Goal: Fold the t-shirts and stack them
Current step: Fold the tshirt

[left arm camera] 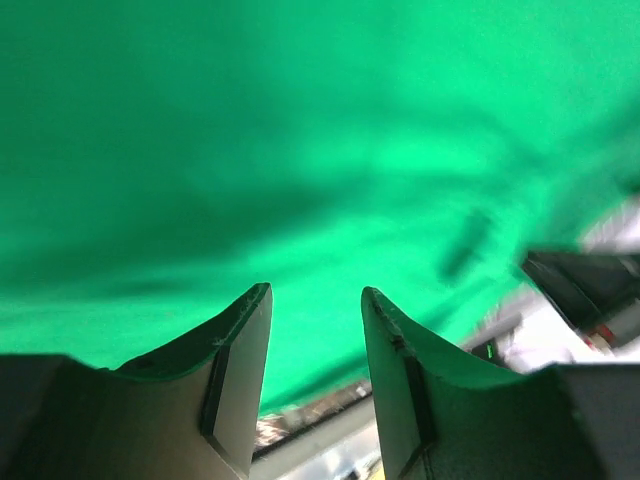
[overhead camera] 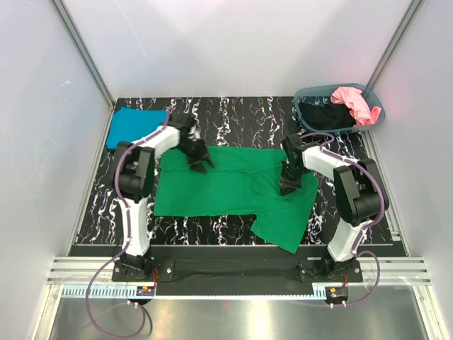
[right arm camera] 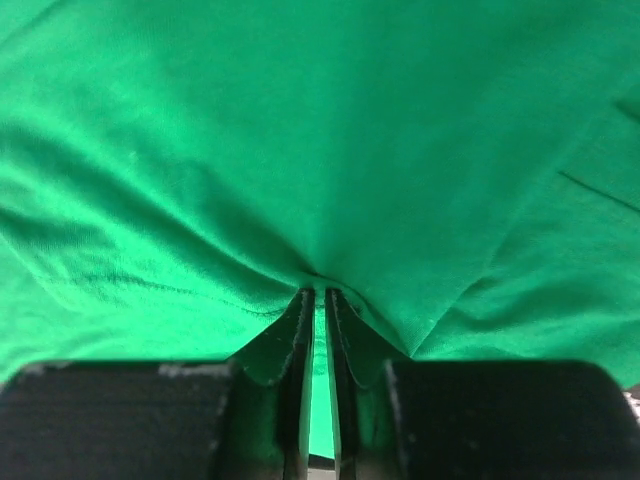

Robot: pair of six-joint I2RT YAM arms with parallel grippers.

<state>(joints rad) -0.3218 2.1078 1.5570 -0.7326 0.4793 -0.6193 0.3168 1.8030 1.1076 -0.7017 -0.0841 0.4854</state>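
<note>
Only the top view shows the green t-shirt [overhead camera: 212, 188] spread across the tabletop [overhead camera: 233, 113], a teal t-shirt [overhead camera: 134, 127] at 10 o'clock and a basket [overhead camera: 379, 117] at 2 o'clock; the wrist views are filled with green cloth, blurred at the edges. The left end effector [left arm camera: 315, 292] is seen parted with nothing between its fingers, while the right end effector [right arm camera: 320, 293] is clamped on a pinched fold of the green t-shirt.

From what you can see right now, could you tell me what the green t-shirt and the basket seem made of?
The green t-shirt: soft matte knit cloth, perhaps cotton; it puckers where the right tool pinches it. The basket: probably smooth grey-blue plastic, rim rigid.
</note>
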